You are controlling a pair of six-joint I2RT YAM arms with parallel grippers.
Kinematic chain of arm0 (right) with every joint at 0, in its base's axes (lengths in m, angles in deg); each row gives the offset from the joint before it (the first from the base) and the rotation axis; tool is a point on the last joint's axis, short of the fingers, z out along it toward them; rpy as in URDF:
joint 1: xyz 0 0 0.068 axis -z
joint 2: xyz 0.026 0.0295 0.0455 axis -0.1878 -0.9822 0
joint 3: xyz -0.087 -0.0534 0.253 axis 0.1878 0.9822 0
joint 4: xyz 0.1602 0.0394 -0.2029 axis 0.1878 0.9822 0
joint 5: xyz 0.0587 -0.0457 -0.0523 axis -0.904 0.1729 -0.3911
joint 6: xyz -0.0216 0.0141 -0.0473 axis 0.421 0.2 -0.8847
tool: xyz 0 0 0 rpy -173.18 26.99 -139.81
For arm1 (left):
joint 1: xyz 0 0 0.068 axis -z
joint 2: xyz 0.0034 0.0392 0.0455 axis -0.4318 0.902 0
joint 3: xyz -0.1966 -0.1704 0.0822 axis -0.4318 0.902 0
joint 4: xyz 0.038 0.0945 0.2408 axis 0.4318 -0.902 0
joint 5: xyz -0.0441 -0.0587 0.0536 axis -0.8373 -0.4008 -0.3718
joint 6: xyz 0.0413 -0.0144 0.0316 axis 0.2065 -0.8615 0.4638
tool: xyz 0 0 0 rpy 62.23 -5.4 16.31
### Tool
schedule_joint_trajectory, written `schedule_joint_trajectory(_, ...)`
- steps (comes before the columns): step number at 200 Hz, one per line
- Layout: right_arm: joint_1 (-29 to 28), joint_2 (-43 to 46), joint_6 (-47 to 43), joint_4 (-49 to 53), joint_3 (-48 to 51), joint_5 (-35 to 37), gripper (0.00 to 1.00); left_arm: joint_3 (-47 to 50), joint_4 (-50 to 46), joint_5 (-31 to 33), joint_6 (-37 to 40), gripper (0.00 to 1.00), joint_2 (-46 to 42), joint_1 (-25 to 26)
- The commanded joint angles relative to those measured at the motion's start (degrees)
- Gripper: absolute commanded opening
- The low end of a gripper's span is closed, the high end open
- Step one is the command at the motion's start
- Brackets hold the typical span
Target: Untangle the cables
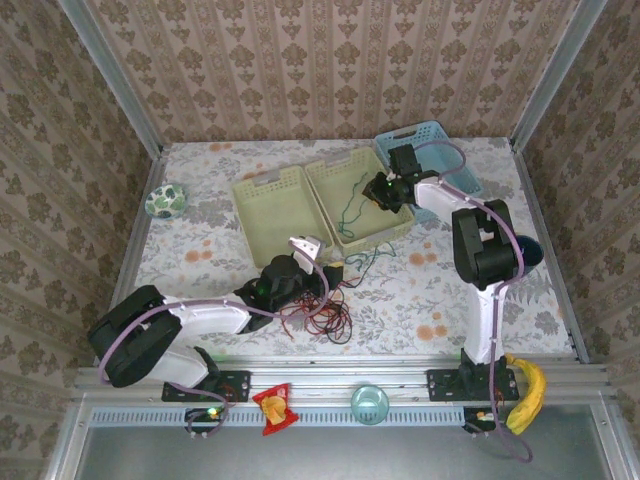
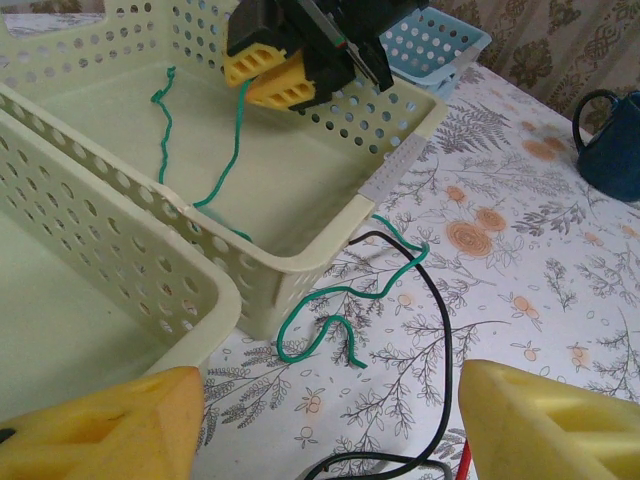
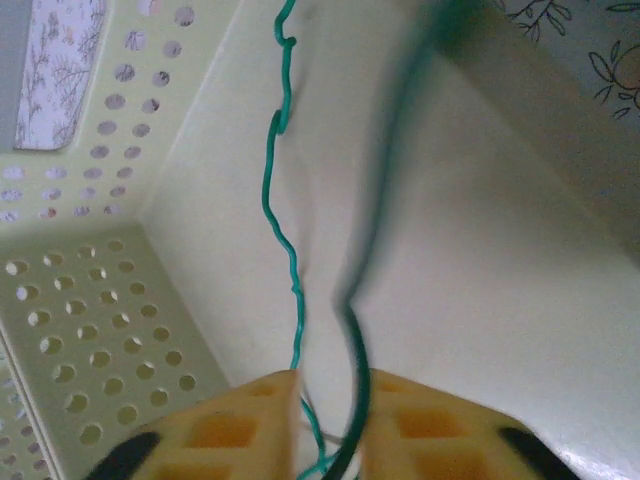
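Pinching the green cable (image 3: pixel 285 200) between its yellow pads (image 3: pixel 230 430), the right hand (image 1: pixel 383 190) hung low inside the basket (image 2: pixel 290 272), clenched on the wire. Two strands rose from the grip: one sharp and kinked, one blurred and nearer the lens. That hold looked meant to draw the green length away from the other two and keep it in the basket.

From the grip the cable ran down to the basket's floor; outside, a green length came out from beside the wall and snaked in loose waves across the desk (image 2: pixel 520 300). There it crossed the black cable (image 2: pixel 441 330), which curved off toward the left hand (image 2: pixel 325 435). That hand was released, its pads wide apart and holding nothing, low over the desk above the heap where the red cable (image 1: pixel 325 322) and the black one looped together. It seemed poised to pin or pick from that heap.

The cables were hair-thin and smooth-sheathed, stiff enough to keep their crimps. The basket was pale yellow-green plastic with round-holed walls and a plain glossy floor. The pads were waffle-ribbed wedges. A floral print covered the flat desk.
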Motion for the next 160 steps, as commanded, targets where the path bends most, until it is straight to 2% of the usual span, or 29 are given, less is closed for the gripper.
schedule_joint_trajectory(1, -0.06, -0.47, 1.75, -2.13, -1.8, -1.22, 0.01, -0.71, 0.09, 0.22, -0.58, 0.69, -0.9, -0.27)
schedule_joint_trajectory(35, -0.83, 2.9, -1.4, -2.29, -0.7, -1.75, 0.0, -0.98, 0.25, -0.44, -0.8, 0.69, -0.54, -0.73)
schedule_joint_trajectory(86, -3.51, 5.88, -13.84, 2.53, 0.94, -3.46, 0.0, -0.76, 1.63, -1.14, -1.69, 0.68, 0.51, -0.76)
schedule_joint_trajectory(160, -3.93, -0.6, -17.02, 7.12, -1.21, -11.78, 0.0, -0.89, 0.88, -0.99, -1.19, 0.68, 0.43, -0.68)
